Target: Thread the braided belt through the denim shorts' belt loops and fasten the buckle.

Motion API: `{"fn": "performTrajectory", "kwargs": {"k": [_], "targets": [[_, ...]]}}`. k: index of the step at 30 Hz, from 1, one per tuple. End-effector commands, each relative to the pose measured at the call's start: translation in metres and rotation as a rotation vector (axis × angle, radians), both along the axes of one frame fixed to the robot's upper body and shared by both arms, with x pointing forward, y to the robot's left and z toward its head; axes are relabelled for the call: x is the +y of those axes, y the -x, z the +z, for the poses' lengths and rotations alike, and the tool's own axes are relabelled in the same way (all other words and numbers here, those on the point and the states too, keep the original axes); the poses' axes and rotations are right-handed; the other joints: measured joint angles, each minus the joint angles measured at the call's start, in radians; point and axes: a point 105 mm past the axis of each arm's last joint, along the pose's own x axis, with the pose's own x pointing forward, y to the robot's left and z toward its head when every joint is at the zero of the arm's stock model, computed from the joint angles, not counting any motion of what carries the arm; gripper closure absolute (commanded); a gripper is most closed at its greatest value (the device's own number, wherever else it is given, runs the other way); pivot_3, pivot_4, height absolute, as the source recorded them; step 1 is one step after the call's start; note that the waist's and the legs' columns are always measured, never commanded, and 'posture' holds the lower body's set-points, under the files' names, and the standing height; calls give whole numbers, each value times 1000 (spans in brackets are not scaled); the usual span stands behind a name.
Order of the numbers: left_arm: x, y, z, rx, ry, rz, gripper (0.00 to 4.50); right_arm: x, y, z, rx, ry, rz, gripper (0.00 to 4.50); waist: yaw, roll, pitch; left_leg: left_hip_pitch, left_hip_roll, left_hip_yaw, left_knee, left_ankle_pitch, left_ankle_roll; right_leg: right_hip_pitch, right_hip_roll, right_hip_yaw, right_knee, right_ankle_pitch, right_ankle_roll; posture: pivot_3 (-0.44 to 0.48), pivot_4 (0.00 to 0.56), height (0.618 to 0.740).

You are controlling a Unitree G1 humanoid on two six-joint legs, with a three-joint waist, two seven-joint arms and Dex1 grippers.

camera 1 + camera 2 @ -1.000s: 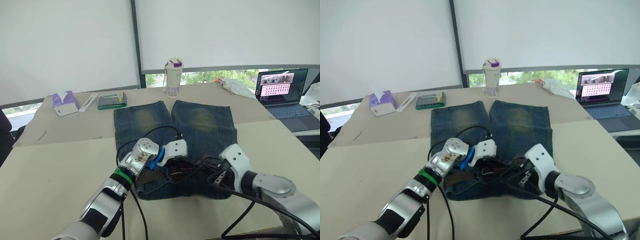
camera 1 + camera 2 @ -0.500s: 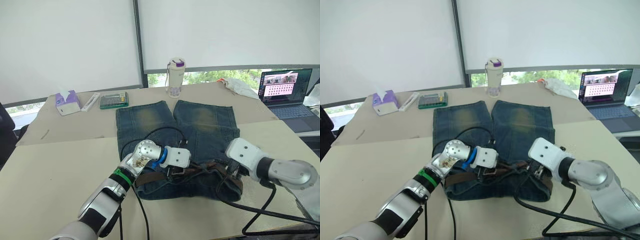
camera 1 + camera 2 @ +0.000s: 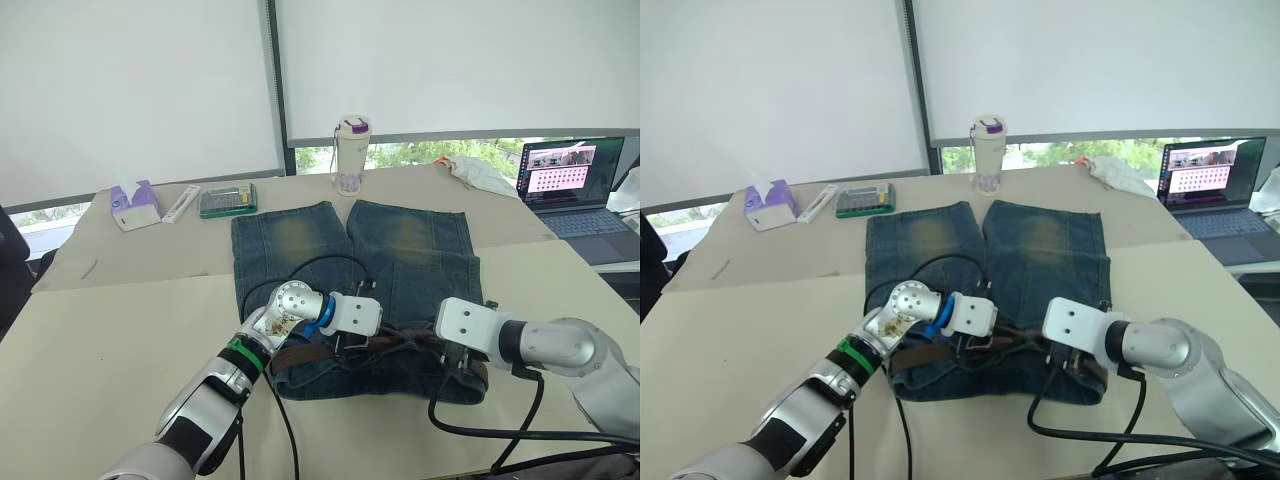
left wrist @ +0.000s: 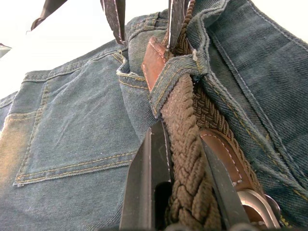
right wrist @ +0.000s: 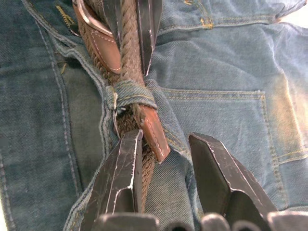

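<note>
The denim shorts [image 3: 300,240] lie flat on the table, waistband toward me. Along the waistband runs the braided belt [image 4: 185,125], passing under a belt loop [image 4: 175,74], with its reddish leather tip [image 5: 154,132] poking out past the loop. The silvery buckle [image 4: 255,207] lies beside the strap by brown leather trim. My left gripper [image 3: 345,345] is shut on the braided strap just short of that loop. On the far side of the loop my right gripper [image 5: 167,135] is open, its fingers [image 5: 120,178] straddling the leather tip without closing on it.
At the back of the table stand a bottle [image 3: 349,155] with a purple lid, a tissue box [image 3: 133,205], a white marker [image 3: 180,203] and a green case [image 3: 226,200]. An open laptop [image 3: 572,180] sits at the far right. Black cables [image 3: 470,430] trail by my right arm.
My right gripper opened partway, shifting a little and rising slightly. The left gripper has stayed shut on the belt.
</note>
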Motion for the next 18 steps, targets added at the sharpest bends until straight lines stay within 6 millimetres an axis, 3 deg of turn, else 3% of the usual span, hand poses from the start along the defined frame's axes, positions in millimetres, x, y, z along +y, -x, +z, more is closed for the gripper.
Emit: {"fn": "performTrajectory", "kwargs": {"k": [1, 6, 9, 12, 16, 17, 18], "targets": [[-6, 1, 11, -35, 38, -13, 4500, 7, -2, 4, -32, 0, 32, 2772, 0, 0, 0, 0, 0, 0, 0, 0, 0, 0, 0, 0, 0, 0, 0, 0, 150, 740], [-8, 1, 14, -40, 42, -18, 4500, 10, -2, -1, -20, 7, 43, 2772, 0, 0, 0, 0, 0, 0, 0, 0, 0, 0, 0, 0, 0, 0, 0, 0, 150, 740], [-7, 1, 13, -43, 42, -20, 4500, 12, -1, -2, -16, 3, 42, 3482, 0, 0, 0, 0, 0, 0, 0, 0, 0, 0, 0, 0, 0, 0, 0, 0, 150, 740], [-5, 2, 12, -51, 35, -23, 4500, 12, 0, 0, -22, -20, 28, 4483, 1, 0, 0, 0, 0, 0, 0, 0, 0, 0, 0, 0, 0, 0, 0, 0, 150, 740], [4, 0, 16, -64, 34, -26, 4500, 14, 16, -6, 97, -111, 11, 4483, 2, 0, 0, 0, 0, 0, 0, 0, 0, 0, 0, 0, 0, 0, 0, 0, 150, 740], [7, 1, 16, -69, 30, -34, 4500, 15, 18, -8, 109, -149, -7, 3674, 2, 0, 0, 0, 0, -1, 0, 0, 0, 0, 0, 0, 0, 0, 0, 0, 150, 740], [9, 1, 16, -72, 27, -41, 4500, 16, 19, -10, 116, -175, -22, 3422, 1, 0, 0, 0, 0, -1, 0, 0, 0, 0, 0, 0, 0, 0, 0, 0, 150, 740]]}}
